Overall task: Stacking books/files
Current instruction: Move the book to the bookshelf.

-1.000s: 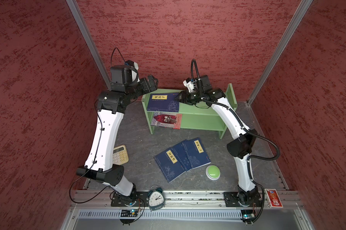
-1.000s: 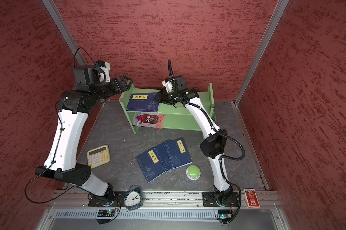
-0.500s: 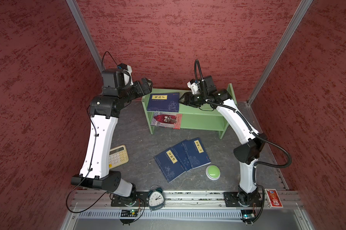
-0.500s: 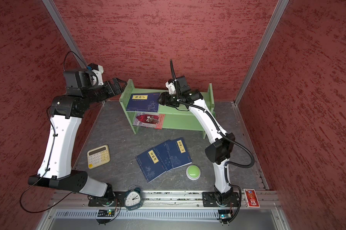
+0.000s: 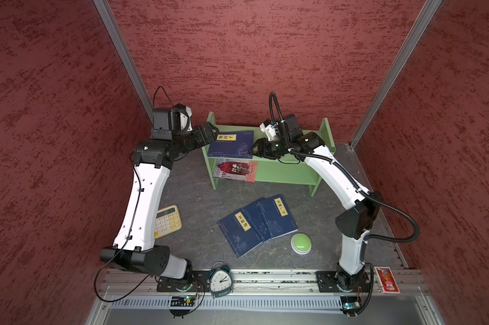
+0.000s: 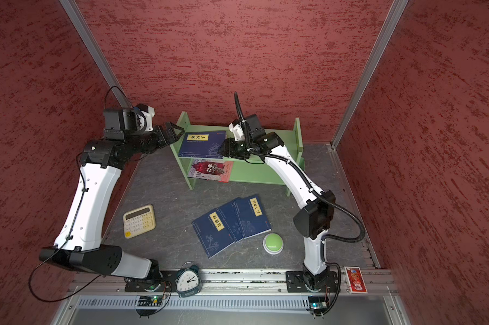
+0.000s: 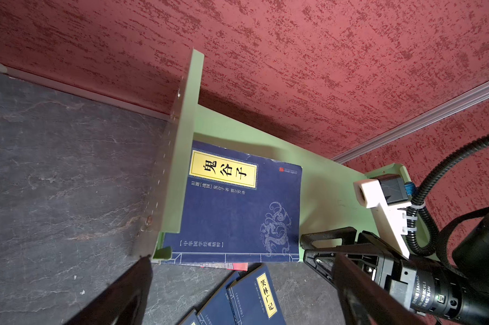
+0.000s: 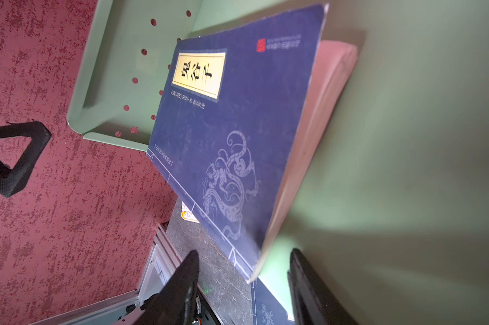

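At the worktop's (image 5: 198, 180) near edge stand a clock (image 5: 220, 281) and, at the right corner, a red packet (image 5: 386, 280). Further in, a green button (image 5: 301, 242) sits just beside three navy books (image 5: 256, 222), fanned and overlapping around the middle, with a calculator (image 5: 167, 221) near the left edge.

Against the far edge is a green shelf (image 5: 282, 174). A red-and-white book (image 5: 235, 170) lies flat on its lower board and a single navy book (image 5: 230, 143) lies flat at the left end of its top board.

The right gripper (image 8: 243, 253) has its jaws apart, straddling that book's near right corner without pinching it. The left gripper (image 5: 211, 130) hangs wide open just outside the shelf's left end panel.

The paperback looks light, thin and floppy, and the wrist view shows its cover lifting off the pages at the far corner. It probably needs a pinch through cover and pages together at the bound near edge, which slightly overhangs the board. A grip on the cover alone would likely let the pages sag.

Over the last second the books have not moved. The right arm's elbow has drawn back towards the near edge, its jaws have narrowed a little, and the left arm has shifted slightly.
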Controlling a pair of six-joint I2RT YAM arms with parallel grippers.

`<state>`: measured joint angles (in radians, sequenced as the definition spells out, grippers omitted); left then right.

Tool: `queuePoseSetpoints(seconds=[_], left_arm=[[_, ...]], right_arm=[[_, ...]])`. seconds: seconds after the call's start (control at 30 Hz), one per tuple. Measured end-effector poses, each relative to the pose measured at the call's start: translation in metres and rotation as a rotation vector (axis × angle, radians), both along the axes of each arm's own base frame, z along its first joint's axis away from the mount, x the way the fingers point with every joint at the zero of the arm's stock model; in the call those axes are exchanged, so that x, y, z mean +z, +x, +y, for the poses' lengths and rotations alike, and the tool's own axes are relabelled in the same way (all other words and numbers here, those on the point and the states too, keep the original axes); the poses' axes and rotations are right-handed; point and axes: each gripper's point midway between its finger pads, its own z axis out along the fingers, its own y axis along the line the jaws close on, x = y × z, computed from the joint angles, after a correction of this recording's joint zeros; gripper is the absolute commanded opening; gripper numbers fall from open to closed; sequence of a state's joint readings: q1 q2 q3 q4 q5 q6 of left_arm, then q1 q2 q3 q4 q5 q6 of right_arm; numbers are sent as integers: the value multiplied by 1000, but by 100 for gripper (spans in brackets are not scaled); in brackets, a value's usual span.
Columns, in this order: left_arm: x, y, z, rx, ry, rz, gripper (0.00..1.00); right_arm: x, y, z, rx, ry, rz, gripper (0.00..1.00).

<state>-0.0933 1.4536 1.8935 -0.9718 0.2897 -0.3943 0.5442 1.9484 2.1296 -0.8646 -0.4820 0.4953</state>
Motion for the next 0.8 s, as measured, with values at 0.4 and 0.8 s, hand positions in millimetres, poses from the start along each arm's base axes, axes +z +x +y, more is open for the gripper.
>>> queuePoseSetpoints(seconds=[0.4, 0.8], left_arm=[[-28, -7, 21, 66, -109, 114, 99], [-53, -12, 9, 14, -176, 203, 99]], right_arm=[[0, -9, 11, 26, 9, 11, 49], [1, -9, 14, 30, 16, 3, 58]])
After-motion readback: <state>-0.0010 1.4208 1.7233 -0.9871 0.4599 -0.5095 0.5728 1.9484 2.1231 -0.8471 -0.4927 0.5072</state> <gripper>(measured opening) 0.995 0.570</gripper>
